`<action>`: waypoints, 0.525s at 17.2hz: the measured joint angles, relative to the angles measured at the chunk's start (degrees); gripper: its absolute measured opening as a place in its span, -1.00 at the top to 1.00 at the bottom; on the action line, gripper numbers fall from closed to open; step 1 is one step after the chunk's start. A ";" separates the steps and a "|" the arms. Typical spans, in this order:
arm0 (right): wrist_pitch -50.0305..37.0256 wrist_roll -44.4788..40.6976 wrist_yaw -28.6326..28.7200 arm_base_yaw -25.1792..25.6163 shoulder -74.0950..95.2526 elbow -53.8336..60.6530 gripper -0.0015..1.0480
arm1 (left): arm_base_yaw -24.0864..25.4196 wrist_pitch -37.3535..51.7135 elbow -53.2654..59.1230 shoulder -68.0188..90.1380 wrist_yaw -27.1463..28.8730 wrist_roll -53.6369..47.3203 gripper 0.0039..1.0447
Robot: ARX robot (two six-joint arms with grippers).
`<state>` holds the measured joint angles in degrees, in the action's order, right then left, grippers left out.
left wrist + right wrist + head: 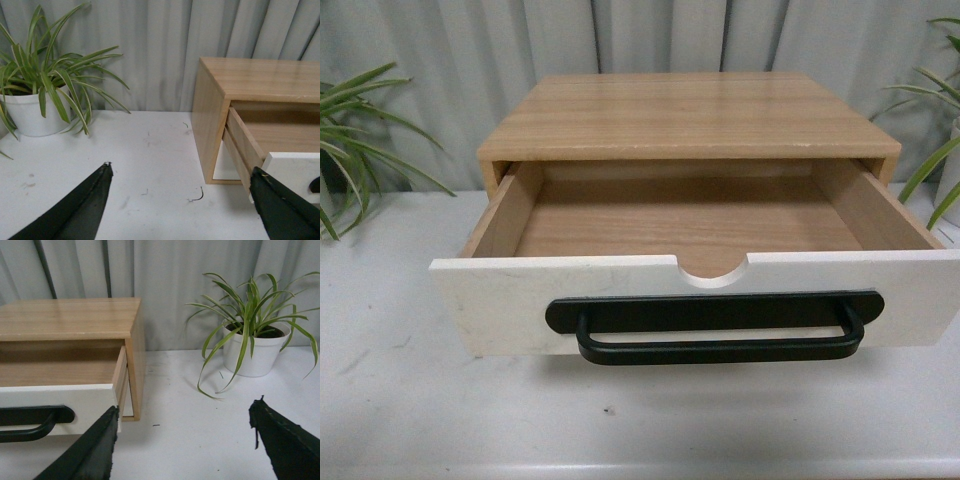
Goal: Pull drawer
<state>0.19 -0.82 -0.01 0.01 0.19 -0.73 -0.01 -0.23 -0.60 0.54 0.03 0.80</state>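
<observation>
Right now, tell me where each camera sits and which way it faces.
Front view: on the body, facing the pulled-out drawer; no arm shows.
Left wrist view: on the left arm, beside the cabinet, facing a potted plant; open left gripper.
Right wrist view: on the right arm at the cabinet's other side; open right gripper.
All three share the drawer.

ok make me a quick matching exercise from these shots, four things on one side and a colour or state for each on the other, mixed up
Things:
1. drawer
2. bar handle
3. cabinet top
4. left end effector

Colour or state:
A. black
B. open, holding nothing
C. pulled out, empty inside
D. light wood grain

Pairs: 1-C, 2-A, 3-D, 4-B
</observation>
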 joint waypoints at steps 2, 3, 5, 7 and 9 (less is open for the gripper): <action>0.00 0.09 0.00 0.00 0.00 0.00 -0.91 | 0.00 0.00 0.00 0.00 0.00 -0.04 -0.87; 0.00 0.07 0.00 0.00 0.00 0.00 -0.86 | 0.00 0.00 0.00 0.00 0.00 -0.04 -0.87; 0.00 0.09 0.00 0.00 0.00 0.00 -0.87 | 0.00 0.00 0.00 0.00 0.00 -0.04 -0.88; 0.00 0.07 0.00 0.00 0.00 0.00 -0.88 | 0.00 0.00 0.00 0.00 0.00 -0.04 -0.88; 0.00 0.07 0.00 0.00 0.00 0.00 -0.88 | 0.00 0.00 0.00 0.00 0.00 -0.04 -0.88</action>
<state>0.19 -0.75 -0.01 0.01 0.19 -0.73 -0.01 -0.23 -0.60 0.54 0.03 0.75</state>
